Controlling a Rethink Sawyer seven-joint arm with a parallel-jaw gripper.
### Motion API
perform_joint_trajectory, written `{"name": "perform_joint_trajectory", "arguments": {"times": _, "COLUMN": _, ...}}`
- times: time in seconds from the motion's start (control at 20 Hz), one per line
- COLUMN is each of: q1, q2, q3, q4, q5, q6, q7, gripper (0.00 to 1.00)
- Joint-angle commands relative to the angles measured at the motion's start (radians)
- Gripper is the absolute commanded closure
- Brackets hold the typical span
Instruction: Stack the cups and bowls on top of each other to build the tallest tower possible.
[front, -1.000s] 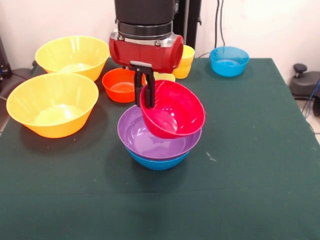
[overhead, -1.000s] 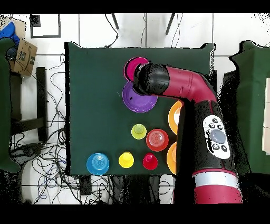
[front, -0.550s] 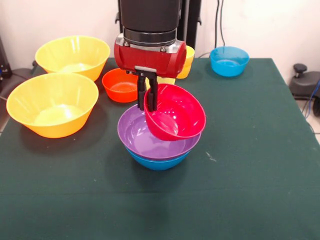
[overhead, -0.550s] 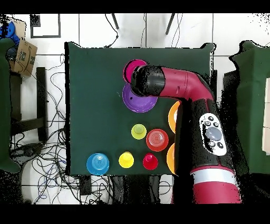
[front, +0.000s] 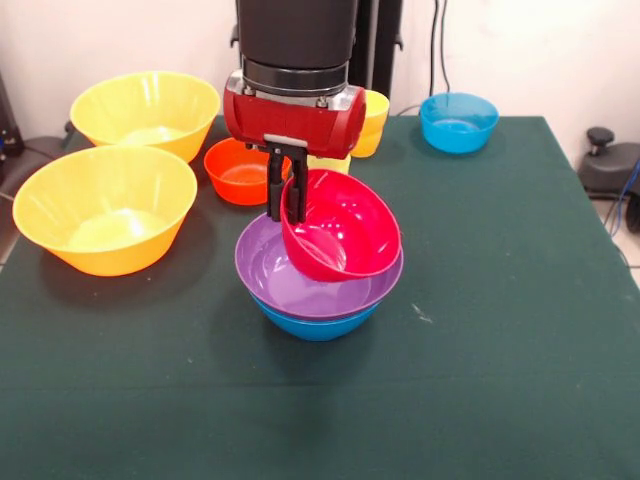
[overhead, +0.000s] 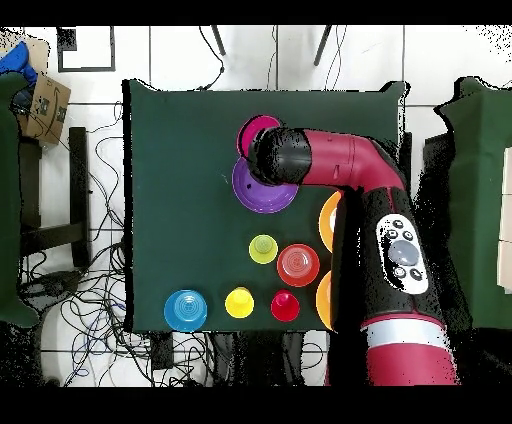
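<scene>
The pink-red bowl (front: 340, 225) hangs tilted over the purple bowl (front: 300, 280), which sits nested in the blue bowl (front: 315, 325) mid-tabletop (front: 500, 300). The hand (front: 287, 195) is clamped on its left rim, probably so it can be lowered into the purple one. From overhead, the arm (overhead: 330, 160) hides most of the pink-red bowl and the grip itself.

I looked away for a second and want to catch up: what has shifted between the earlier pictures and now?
The gripper, shut on the rim of the pink-red bowl, has barely moved it in the front view, so it hangs over the purple bowl, still tilted and not released. The purple and blue bowl stack, the large yellow bowls, the orange-red bowl and the light-blue bowl have not moved.
</scene>
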Motion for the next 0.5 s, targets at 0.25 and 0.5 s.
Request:
{"name": "perform_joint_trajectory", "arguments": {"times": 0.25, "q1": 0.011, "q2": 0.075, "q3": 0.076, "q4": 0.072, "q5": -0.093, "q6": -0.088, "q7": -0.079, "gripper": 1.0}}
{"name": "perform_joint_trajectory", "arguments": {"times": 0.5, "q1": 0.005, "q2": 0.082, "q3": 0.082, "q4": 0.084, "q5": -0.097, "q6": -0.114, "q7": -0.073, "gripper": 1.0}}
